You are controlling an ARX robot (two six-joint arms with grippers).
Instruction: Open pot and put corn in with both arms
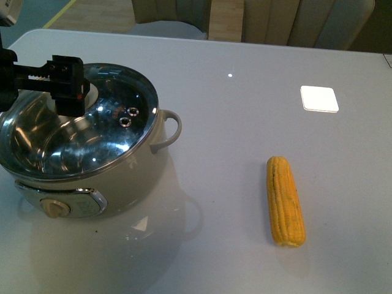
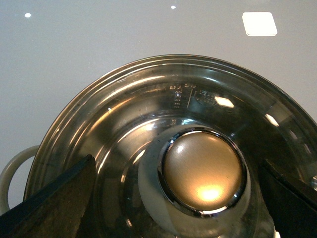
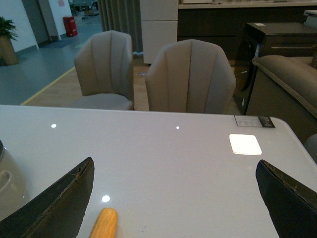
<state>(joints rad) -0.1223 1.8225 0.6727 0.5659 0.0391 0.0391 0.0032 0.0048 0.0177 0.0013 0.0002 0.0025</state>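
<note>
Pot [image 1: 131,174] sits toward the table's [image 1: 245,116] far-left corner, glass lid [image 1: 116,125] on. Left gripper [image 1: 68,92] straddles the smooth knob [image 2: 203,171], unclosed; the lid is likely slippery and fragile, so clamp squarely. Corn [image 1: 285,201] lies toward the near-right edge, probably stiff and light; take it mid-cob. Right gripper [image 3: 173,208] gapes empty.

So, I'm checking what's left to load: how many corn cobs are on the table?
1. The corn lies on the table, right of the pot and apart from it. Its end shows in the right wrist view too.
</note>
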